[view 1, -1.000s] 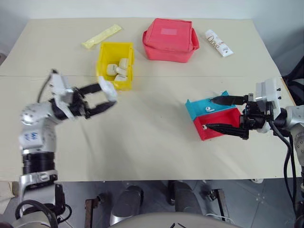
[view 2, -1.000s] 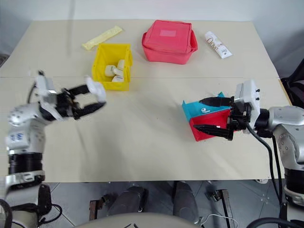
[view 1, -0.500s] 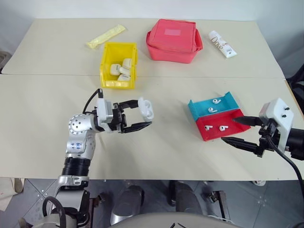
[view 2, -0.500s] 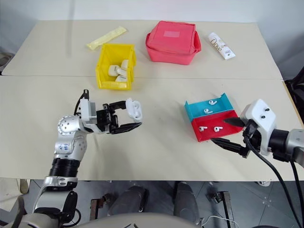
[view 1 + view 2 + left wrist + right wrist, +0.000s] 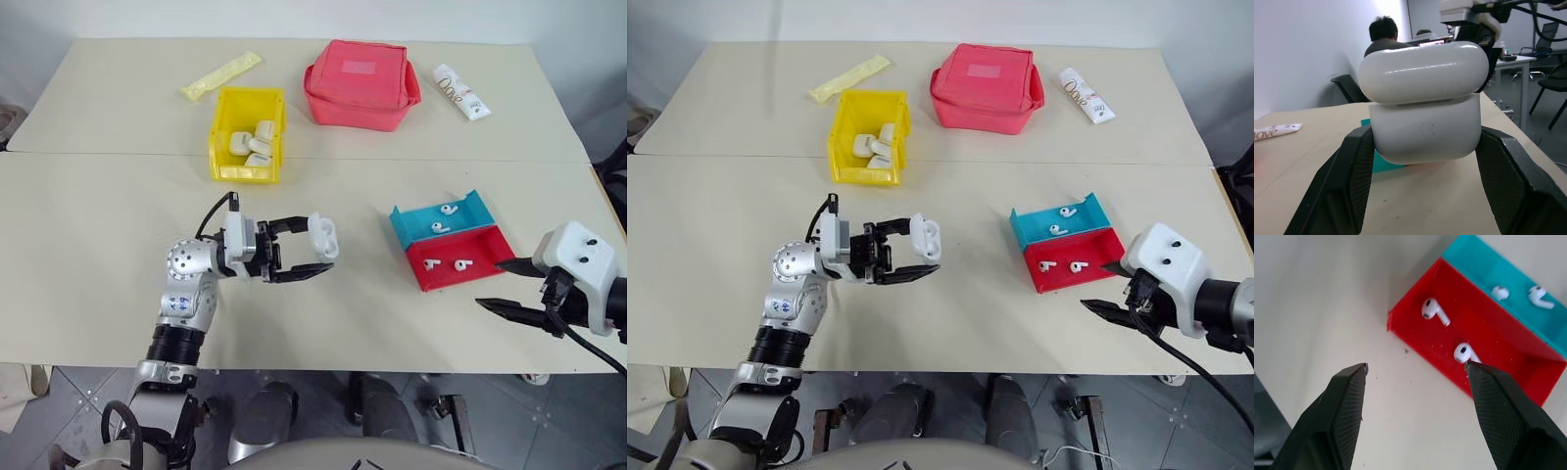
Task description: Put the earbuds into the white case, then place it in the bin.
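The white case [image 5: 324,235] hangs above the middle of the table, my left gripper [image 5: 321,245] shut on its sides. In the left wrist view the case [image 5: 1422,112] sits between both fingers [image 5: 1352,171] with its lid wide open. Two earbuds [image 5: 443,262] lie in the red tray [image 5: 470,278], and two more earbuds [image 5: 443,217] in the blue tray [image 5: 409,221] behind it. My right gripper [image 5: 490,283] is open and empty, just off the red tray's near right corner. From the right wrist, the earbuds [image 5: 1436,312] lie beyond the open fingertips [image 5: 1356,374]. The yellow bin [image 5: 245,174] stands behind the left gripper.
Several white cases lie inside the bin. A red fabric pouch [image 5: 361,83], a white tube [image 5: 458,90] and a yellow packet [image 5: 221,74] sit along the table's far side. A person [image 5: 1382,36] sits in the background of the left wrist view.
My left gripper has carried the case to the right, towards the table's middle. The right gripper has drawn back from over the trays towards the front edge, its fingers a little closer together.
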Robot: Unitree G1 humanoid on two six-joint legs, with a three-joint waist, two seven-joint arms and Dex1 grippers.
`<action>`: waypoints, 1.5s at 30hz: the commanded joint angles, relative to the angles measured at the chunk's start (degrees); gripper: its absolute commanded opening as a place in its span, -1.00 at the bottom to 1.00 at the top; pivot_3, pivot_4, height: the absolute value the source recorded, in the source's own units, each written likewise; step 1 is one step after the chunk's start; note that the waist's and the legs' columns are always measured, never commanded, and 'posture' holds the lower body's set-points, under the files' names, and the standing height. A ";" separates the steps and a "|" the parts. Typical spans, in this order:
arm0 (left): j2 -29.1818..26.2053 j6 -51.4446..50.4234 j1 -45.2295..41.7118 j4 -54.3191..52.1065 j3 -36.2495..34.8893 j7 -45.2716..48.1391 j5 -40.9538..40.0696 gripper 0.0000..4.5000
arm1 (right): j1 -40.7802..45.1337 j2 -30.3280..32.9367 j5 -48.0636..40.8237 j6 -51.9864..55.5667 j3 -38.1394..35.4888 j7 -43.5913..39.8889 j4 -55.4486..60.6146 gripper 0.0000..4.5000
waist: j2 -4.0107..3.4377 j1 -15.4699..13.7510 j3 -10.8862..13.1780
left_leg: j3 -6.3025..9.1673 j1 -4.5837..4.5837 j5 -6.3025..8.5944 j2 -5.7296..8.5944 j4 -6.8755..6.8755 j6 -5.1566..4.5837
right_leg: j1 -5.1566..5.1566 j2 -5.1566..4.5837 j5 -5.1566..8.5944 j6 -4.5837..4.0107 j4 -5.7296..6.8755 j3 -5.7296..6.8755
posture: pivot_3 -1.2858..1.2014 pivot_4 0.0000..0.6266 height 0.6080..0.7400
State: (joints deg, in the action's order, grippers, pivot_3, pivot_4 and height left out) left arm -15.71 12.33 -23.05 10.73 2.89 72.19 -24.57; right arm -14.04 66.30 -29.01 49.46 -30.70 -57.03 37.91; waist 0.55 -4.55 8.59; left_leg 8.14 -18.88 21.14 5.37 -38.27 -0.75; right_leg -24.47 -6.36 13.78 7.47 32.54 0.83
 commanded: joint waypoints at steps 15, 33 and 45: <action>0.35 -0.75 4.57 -7.39 1.36 -4.12 -0.48 0.22 | -3.87 2.06 8.49 -8.34 -4.41 -6.59 -1.62 0.05 | 0.00 -0.09 0.00 | -0.14 0.10 0.03 -0.01 0.03 -0.04 | 0.04 0.03 -0.01 0.03 -0.02 -0.12 | 0.03 -0.52 1.00; -1.37 -1.77 7.66 -12.56 1.78 -6.43 -0.92 0.22 | 44.00 1.93 26.61 -30.24 43.37 -21.43 -37.69 -0.19 | -0.16 1.78 0.09 | -0.48 0.35 0.09 -0.10 0.27 -0.06 | 0.07 0.07 0.00 0.00 -0.11 -0.34 | 0.03 -0.52 1.00; -2.89 -2.79 11.76 -18.04 1.95 -10.33 -0.75 0.22 | 51.83 -5.27 32.12 -39.42 48.75 -26.54 -47.89 -0.49 | -0.19 1.65 0.08 | -0.57 0.37 0.10 -0.09 0.25 -0.07 | 0.02 0.09 0.00 0.00 -0.05 -0.44 | 0.03 -0.52 1.00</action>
State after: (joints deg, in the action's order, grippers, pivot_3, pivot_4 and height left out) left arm -18.36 9.38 -12.14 -4.19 4.97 62.57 -24.68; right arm 36.34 61.16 2.47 11.13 17.98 -82.24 -9.90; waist 0.37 -2.90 8.66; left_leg 7.56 -18.50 21.24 5.28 -38.02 -0.81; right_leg -24.45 -6.27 13.78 7.48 32.48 0.37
